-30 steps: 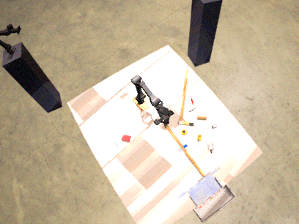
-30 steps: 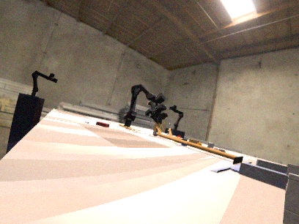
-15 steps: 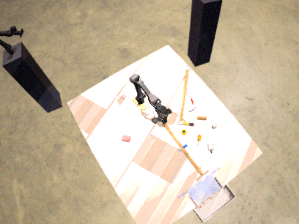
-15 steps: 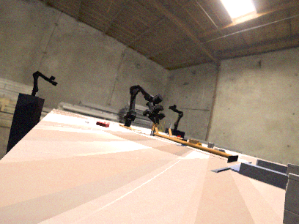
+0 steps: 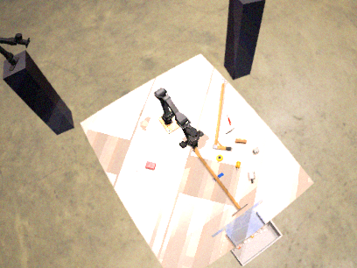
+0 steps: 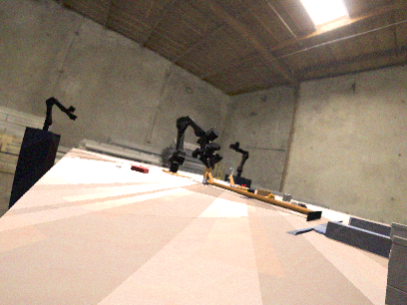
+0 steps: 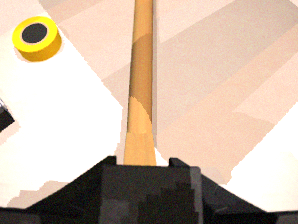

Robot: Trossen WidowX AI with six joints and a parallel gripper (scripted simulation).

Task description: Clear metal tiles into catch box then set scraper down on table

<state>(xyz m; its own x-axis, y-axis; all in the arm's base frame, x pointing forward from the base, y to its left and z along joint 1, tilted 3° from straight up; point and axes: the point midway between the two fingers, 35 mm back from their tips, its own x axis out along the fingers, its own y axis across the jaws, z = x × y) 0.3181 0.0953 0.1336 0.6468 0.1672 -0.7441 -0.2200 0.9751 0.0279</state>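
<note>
My gripper (image 5: 194, 147) (image 6: 207, 171) (image 7: 140, 162) is shut on the long scraper's wooden handle (image 5: 216, 178) (image 6: 264, 198) (image 7: 142, 75). The handle runs out from the fingers toward the plate. The scraper's dark head (image 5: 240, 210) (image 6: 314, 215) is at the plate's near edge, on the arm's side, and looks slightly above the table. The bluish steel plate (image 5: 244, 227) shows no tile that I can make out. The grey catch box (image 5: 262, 251) (image 6: 399, 264) adjoins the plate's far end; several small orange-brown bits show along its plate side. The head is outside the wrist view.
A second long-handled tool (image 5: 220, 109) lies right of the arm. Yellow tape (image 5: 220, 158) (image 7: 36, 39), a blue piece (image 5: 220, 175), an orange block (image 5: 241, 141) and a clamp-like item (image 5: 251, 176) lie near the handle. A red block (image 5: 150, 165) (image 6: 140, 169) lies on the other side.
</note>
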